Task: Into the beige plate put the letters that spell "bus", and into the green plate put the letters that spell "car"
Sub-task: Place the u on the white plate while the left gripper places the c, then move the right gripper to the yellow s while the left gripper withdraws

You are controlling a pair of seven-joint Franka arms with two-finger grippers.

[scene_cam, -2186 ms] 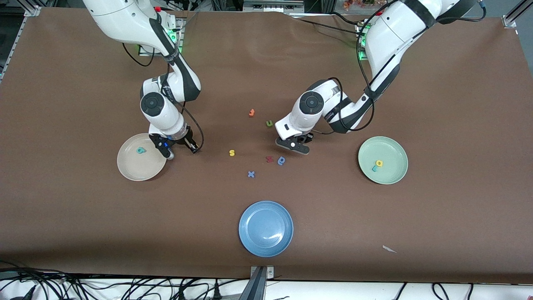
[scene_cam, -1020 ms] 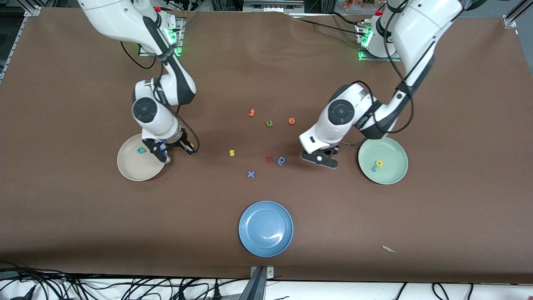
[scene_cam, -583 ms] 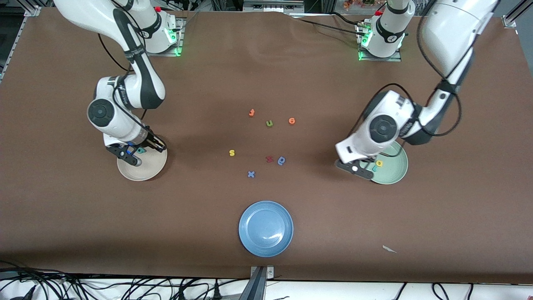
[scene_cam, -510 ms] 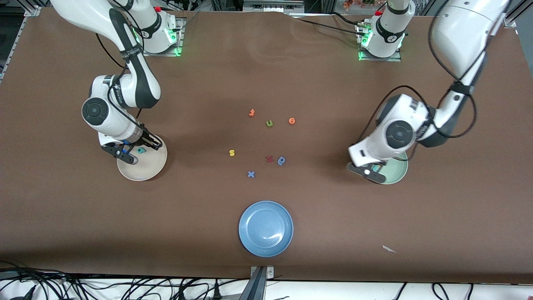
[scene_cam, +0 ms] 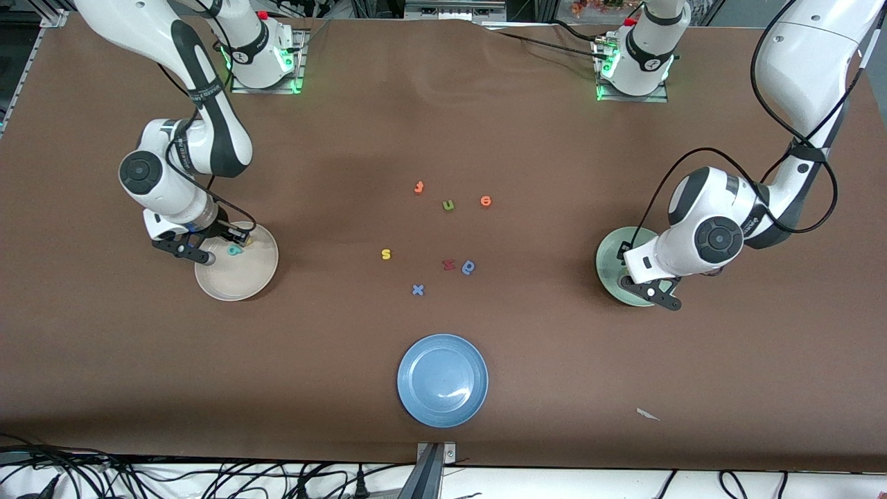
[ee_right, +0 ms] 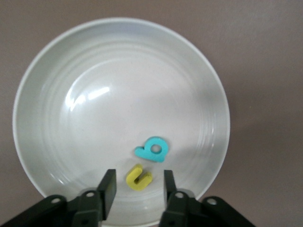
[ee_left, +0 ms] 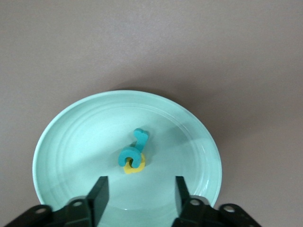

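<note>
Right gripper (ee_right: 136,187) open over beige plate (ee_right: 42,85), yellow "u" (ee_right: 138,178) lying flat

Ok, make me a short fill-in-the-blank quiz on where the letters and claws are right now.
1. The teal b and yellow u lie in the ____ plate.
2. The left claw hangs over the ____ plate.
3. The yellow s lies on the ____.
4. The blue plate holds ____ letters.

Missing: beige; green; table; no

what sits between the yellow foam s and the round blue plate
In the front view, a small blue foam x lies on the brown table between the yellow foam s and the round blue plate; otherwise bare.
</note>
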